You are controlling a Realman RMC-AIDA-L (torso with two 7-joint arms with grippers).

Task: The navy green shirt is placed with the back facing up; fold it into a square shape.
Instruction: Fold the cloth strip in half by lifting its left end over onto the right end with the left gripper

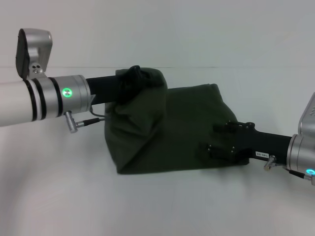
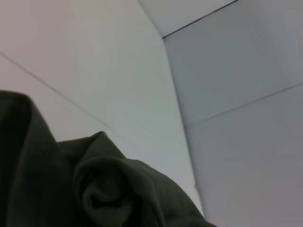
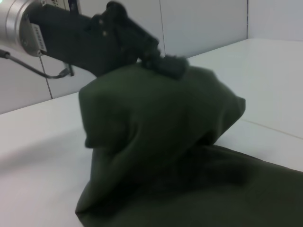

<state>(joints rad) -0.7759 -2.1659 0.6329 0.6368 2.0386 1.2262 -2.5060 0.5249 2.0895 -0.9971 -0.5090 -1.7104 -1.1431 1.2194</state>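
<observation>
A large dark olive-green cloth T-shirt (image 1: pixel 162 130) lies partly folded on a plain white table (image 1: pixel 59 196), a little right of the middle of the head view. Most of the cloth forms a flat, roughly rectangular bundle with a straight near edge. Its far left part is raised off the table into a draped peak, and folds hang down from that peak onto the flat part below. Only plain fabric shows; no lettering is visible.

The left gripper (image 1: pixel 139 74) — black, at the end of a silver arm reaching in from the left — sits at the top of the raised peak, clamped on a bunch of the cloth and holding it up. The right wrist view shows this from the side: the left gripper (image 3: pixel 163 64) pinches the top of the hanging cloth (image 3: pixel 156 137), which drapes down to the table (image 3: pixel 42 156). The left wrist view shows bunched dark fabric (image 2: pixel 94 189) close to the lens at its lower left.

The right gripper (image 1: pixel 216 142) — also black — hovers a little above the right part of the shirt. Its fingers are apart.
</observation>
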